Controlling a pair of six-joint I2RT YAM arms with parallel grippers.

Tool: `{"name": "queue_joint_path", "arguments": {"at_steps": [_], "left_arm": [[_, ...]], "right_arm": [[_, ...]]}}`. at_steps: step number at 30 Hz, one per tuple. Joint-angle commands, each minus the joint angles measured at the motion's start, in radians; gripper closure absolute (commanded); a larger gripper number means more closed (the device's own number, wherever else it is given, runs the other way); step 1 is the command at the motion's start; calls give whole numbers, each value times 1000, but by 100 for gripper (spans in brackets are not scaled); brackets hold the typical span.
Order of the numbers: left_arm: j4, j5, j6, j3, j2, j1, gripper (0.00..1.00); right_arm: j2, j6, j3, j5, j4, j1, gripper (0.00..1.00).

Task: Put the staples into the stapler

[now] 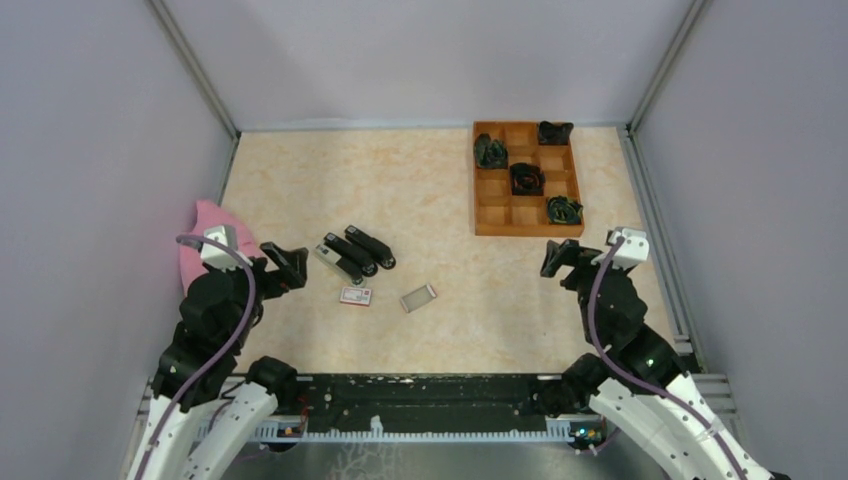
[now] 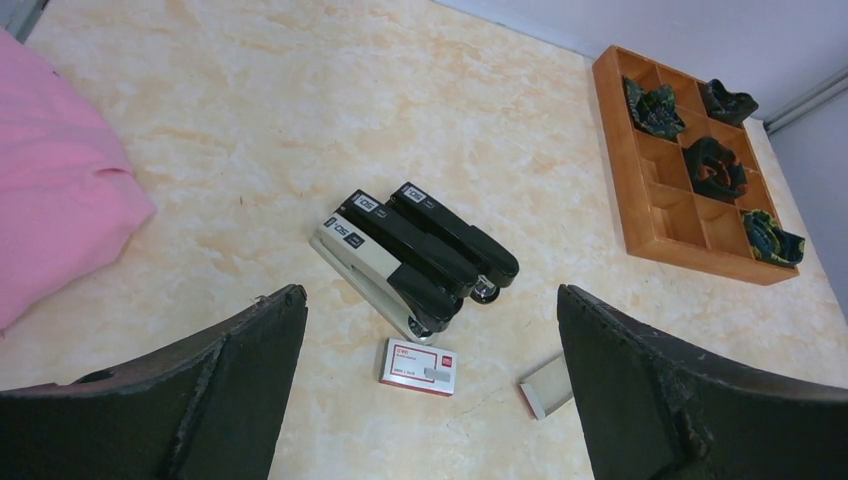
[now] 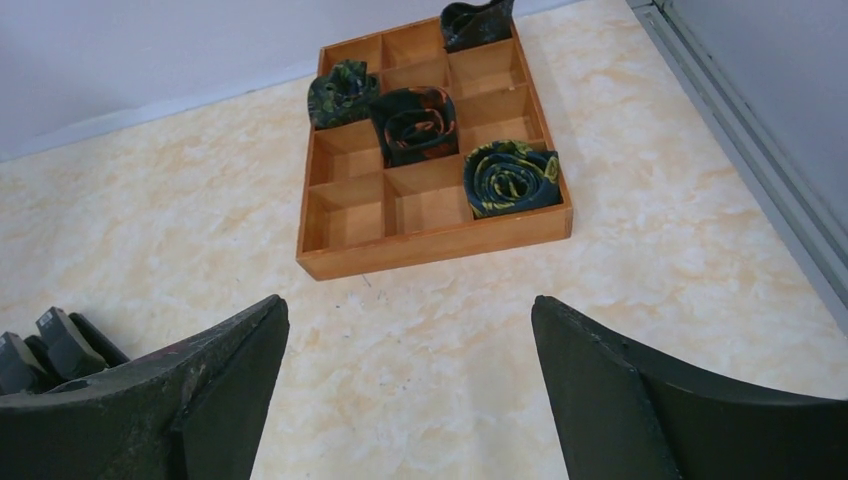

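Three staplers lie side by side left of centre: two black and one grey-white with a black top. They also show in the left wrist view. Just in front lies the tiny white-and-red staple box, with a short grey strip of staples on its lid. To its right lies a flat silvery-grey tray of staples. My left gripper is open and empty, left of the staplers. My right gripper is open and empty, far to the right.
A wooden grid tray with several dark rolled cloths stands at the back right. A pink cloth lies by the left wall. Grey walls close in three sides.
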Motion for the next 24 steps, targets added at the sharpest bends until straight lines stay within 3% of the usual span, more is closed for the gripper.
{"name": "queue_joint_path", "arguments": {"at_steps": [1,24], "left_arm": [[6,-22,19,-36,-34,3,0],[23,-15,19,-59,-50,6,0]], "right_arm": [[-70,7,-37,32,2,-3,8],[-73,-5,-51,43,13,-3,7]]}}
